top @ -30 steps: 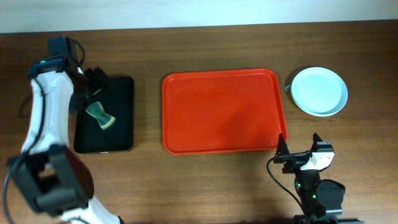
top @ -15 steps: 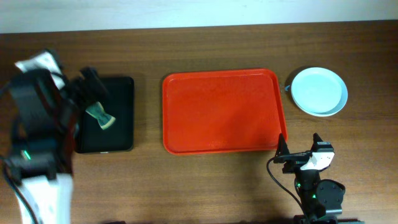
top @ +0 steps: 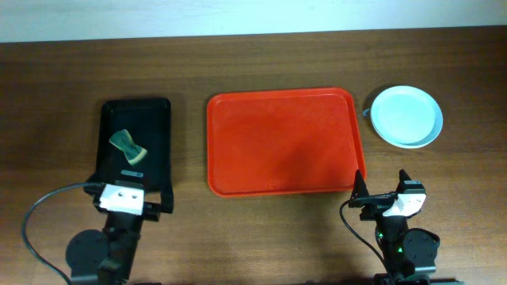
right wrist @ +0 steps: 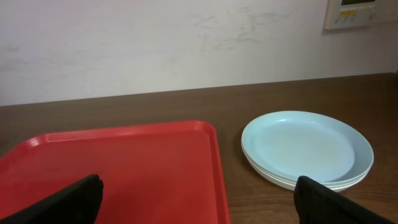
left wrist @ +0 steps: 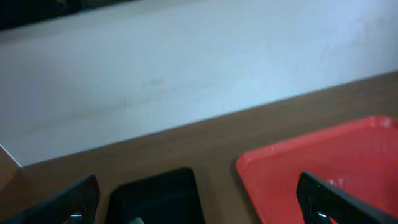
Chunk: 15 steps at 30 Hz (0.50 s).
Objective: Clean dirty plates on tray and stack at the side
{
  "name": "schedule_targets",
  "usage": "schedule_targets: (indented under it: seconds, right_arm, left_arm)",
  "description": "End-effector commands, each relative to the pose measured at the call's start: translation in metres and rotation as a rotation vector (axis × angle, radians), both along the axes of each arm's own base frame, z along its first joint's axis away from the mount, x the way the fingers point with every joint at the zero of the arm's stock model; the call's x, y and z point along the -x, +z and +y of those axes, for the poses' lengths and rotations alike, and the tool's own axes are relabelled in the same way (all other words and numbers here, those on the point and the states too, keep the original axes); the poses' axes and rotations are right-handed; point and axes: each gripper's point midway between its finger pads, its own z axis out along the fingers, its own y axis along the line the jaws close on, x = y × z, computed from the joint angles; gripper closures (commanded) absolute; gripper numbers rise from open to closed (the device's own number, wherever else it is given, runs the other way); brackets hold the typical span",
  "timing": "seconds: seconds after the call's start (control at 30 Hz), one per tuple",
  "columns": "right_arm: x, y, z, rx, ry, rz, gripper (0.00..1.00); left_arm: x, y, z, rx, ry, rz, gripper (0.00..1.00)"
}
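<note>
The red tray [top: 281, 141] lies bare in the middle of the table; it also shows in the right wrist view [right wrist: 124, 171] and the left wrist view [left wrist: 323, 162]. The plates [top: 406, 115] sit stacked to its right with the pale blue one on top; the stack shows in the right wrist view [right wrist: 308, 148]. My left gripper [top: 150, 207] is still moving back toward the front left, open and empty, its jaws [left wrist: 199, 202] wide. My right gripper [top: 380, 198] rests at the front right, open and empty, its jaws [right wrist: 199, 199] wide.
A smaller black tray [top: 154, 127] lies left of the red tray and holds a green sponge [top: 127, 147]. The black tray shows in the left wrist view [left wrist: 155, 199]. A pale wall stands behind the table.
My left arm has drawn back from over the black tray toward its rest at the front left. The sponge stays on the black tray. The right arm has not moved.
</note>
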Motion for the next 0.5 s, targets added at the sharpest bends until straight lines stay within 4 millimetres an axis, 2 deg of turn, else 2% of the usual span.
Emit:
schedule_targets:
  seconds: [0.0,0.1,0.27,0.47]
  right_arm:
    - [0.000,-0.002,0.000,0.001,-0.001,0.003,0.02]
    - [0.000,-0.002,0.000,0.001,-0.001,0.003,0.01]
    - [0.000,-0.002,0.000,0.001,-0.001,0.003,0.02]
    - [0.000,-0.002,0.000,0.001,-0.001,0.003,0.02]
  left_arm:
    - [0.000,-0.032,0.012,-0.017,0.068,0.019,0.01]
    - [0.001,-0.045,0.030,0.069,0.183,-0.026,0.01]
    - [0.003,-0.059,0.032,0.137,0.188,-0.129,0.01]
    - [0.004,-0.083,0.048,0.274,0.281,-0.163,0.01]
